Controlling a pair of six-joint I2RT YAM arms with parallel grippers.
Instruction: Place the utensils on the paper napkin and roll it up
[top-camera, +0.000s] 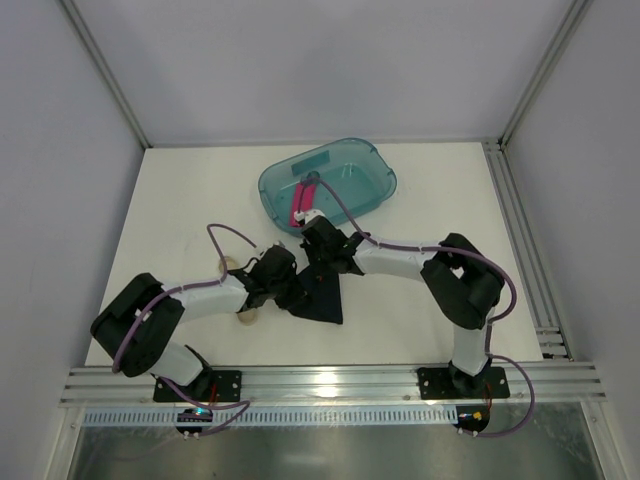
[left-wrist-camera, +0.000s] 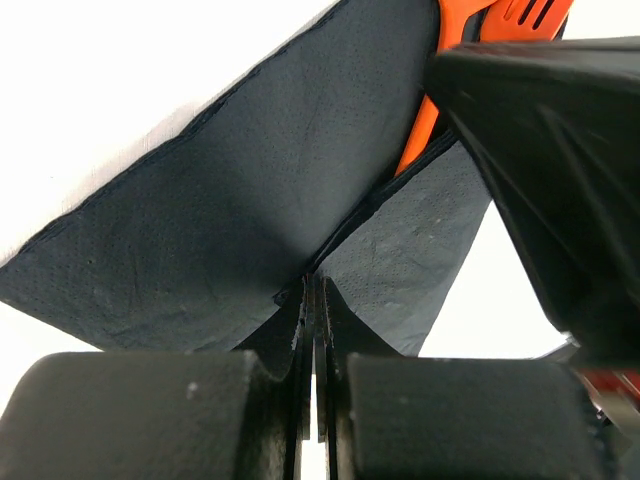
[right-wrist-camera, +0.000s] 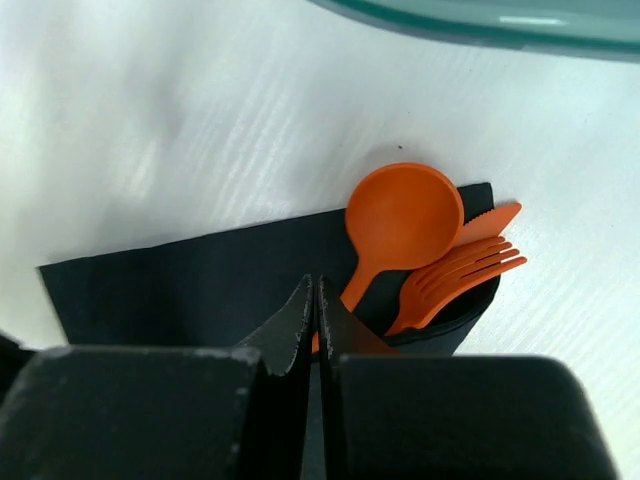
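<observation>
The black paper napkin (right-wrist-camera: 180, 285) lies on the white table, folded over the handles of the orange utensils. A spoon (right-wrist-camera: 405, 215), a fork (right-wrist-camera: 460, 275) and a knife tip (right-wrist-camera: 490, 220) stick out of the fold. My right gripper (right-wrist-camera: 317, 288) is shut, its tips resting over the napkin beside the spoon handle. My left gripper (left-wrist-camera: 314, 285) is shut at the napkin's (left-wrist-camera: 220, 200) crease, with the paper running into its tips. In the top view both grippers meet over the napkin (top-camera: 325, 300) at mid-table, and the arms hide the utensils.
A teal translucent tub (top-camera: 370, 170) stands behind the grippers, with a pink bar (top-camera: 303, 200) inside. Its rim (right-wrist-camera: 480, 25) shows close above the utensils. A pale beige piece (top-camera: 248, 317) lies beside the left arm. Walls enclose the table on three sides.
</observation>
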